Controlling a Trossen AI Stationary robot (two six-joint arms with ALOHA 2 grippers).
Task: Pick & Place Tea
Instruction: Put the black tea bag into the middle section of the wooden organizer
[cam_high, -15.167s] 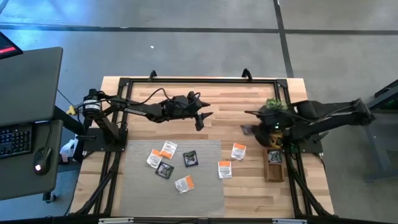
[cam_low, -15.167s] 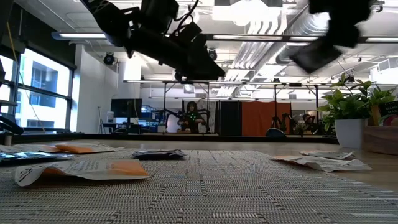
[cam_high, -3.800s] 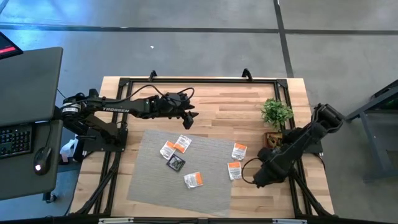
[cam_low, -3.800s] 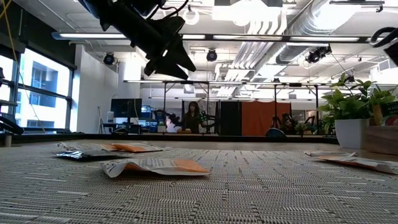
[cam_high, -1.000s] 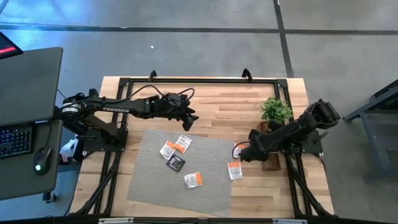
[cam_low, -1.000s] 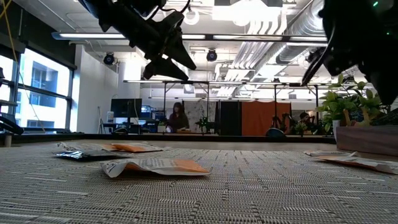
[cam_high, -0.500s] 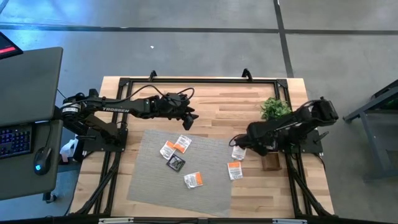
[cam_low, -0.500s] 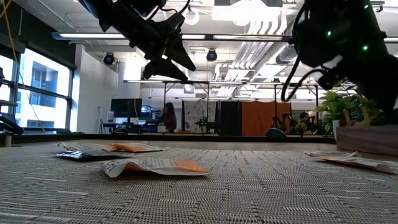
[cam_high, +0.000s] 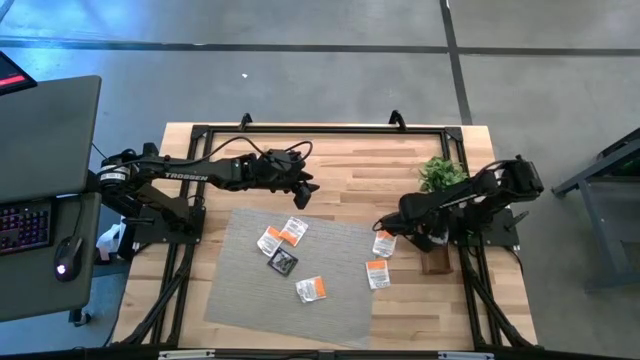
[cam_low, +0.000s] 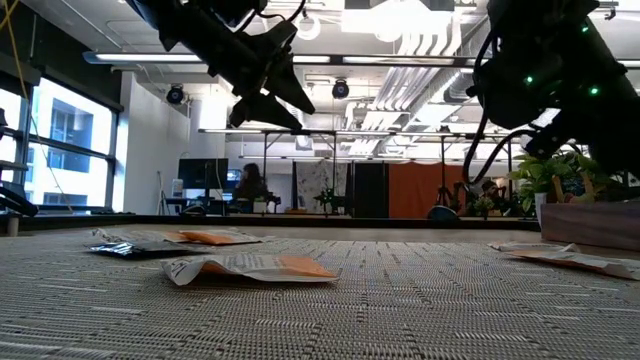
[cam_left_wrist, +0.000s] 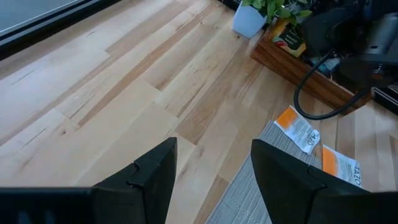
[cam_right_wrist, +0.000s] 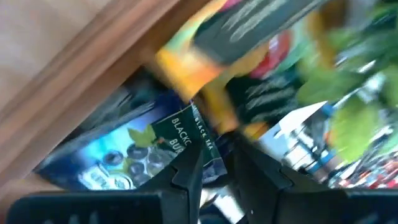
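Several tea sachets lie flat on the grey mat (cam_high: 300, 290): white-and-orange ones (cam_high: 293, 230) (cam_high: 312, 289) and a black one (cam_high: 284, 262). Two more (cam_high: 384, 243) (cam_high: 377, 273) lie by the mat's right edge. My right gripper (cam_right_wrist: 217, 180) hangs over the narrow wooden tray (cam_high: 436, 262), pointing steeply down with a small gap between its fingers. Blue, black and yellow sachets fill the tray. My left gripper (cam_left_wrist: 214, 180) stands open above bare wood beyond the mat's far edge (cam_high: 300, 190). My right gripper comes at the tray from above, slanting down. A black sachet (cam_right_wrist: 189, 134) lying in the tray has its lower corner right by one fingertip (cam_right_wrist: 186, 174). I cannot tell whether that finger touches it.
A small potted plant (cam_high: 441, 176) stands just beyond the tray's far end. A black frame rail (cam_high: 320, 128) runs along the table's far edge. A desk with keyboard and mouse (cam_high: 40, 220) is off the table's left side. A person moves in the room behind (cam_low: 248, 188).
My right arm has swung toward the table's far edge. Its bend has drawn away from the two sachets by the mat's right edge and toward the plant, and the gripper has stayed over the tray.
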